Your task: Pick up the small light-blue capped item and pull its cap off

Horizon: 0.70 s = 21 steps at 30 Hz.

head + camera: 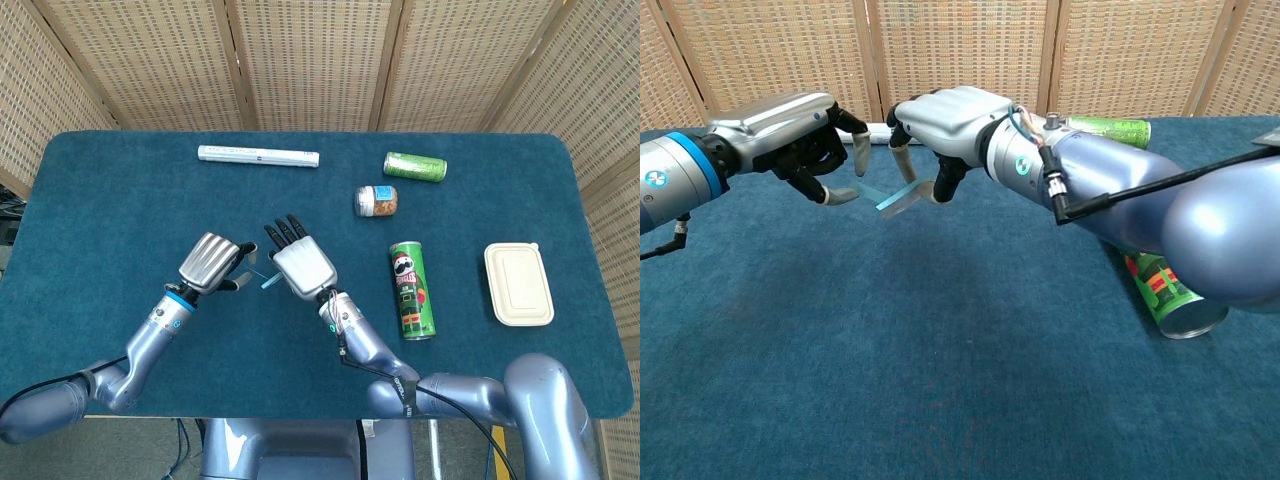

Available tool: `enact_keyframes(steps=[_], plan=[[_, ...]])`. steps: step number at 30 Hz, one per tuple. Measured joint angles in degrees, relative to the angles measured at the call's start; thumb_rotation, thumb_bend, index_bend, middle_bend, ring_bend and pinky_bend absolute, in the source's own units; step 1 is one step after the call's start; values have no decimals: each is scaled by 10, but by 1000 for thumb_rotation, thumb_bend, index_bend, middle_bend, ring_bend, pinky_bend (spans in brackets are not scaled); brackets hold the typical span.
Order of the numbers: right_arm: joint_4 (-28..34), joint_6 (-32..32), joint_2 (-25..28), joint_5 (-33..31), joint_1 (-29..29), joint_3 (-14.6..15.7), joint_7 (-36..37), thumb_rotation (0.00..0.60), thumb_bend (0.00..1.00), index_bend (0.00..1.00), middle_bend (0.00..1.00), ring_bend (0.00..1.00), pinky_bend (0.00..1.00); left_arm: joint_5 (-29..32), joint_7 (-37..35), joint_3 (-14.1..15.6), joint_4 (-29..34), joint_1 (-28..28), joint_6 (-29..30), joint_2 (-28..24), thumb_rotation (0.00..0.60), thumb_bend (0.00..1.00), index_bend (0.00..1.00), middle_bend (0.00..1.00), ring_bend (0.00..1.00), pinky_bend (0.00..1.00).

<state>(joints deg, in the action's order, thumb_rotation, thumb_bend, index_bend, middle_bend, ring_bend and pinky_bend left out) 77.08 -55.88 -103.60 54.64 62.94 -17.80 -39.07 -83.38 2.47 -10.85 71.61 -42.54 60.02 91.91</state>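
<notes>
The right hand (950, 115) pinches the small light-blue capped item (895, 198) above the near-left of the table (100, 200), while the left hand (805, 130), fingers part-curled and holding nothing, reaches its tip, so next comes gripping the cap and pulling leftward.

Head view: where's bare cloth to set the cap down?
Bare cloth: left end of the table, below the white tube. Crowded right of the hands: jar, green can, chip can, lunch box.
</notes>
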Motion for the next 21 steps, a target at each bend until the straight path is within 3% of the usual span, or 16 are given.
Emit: enact_keyframes(steps=[21], plan=[[18, -7, 16, 0, -5, 6, 4, 600, 672, 632, 103, 0, 0, 22, 15, -1, -16, -13, 6, 31, 600, 430, 680, 903, 874, 828]])
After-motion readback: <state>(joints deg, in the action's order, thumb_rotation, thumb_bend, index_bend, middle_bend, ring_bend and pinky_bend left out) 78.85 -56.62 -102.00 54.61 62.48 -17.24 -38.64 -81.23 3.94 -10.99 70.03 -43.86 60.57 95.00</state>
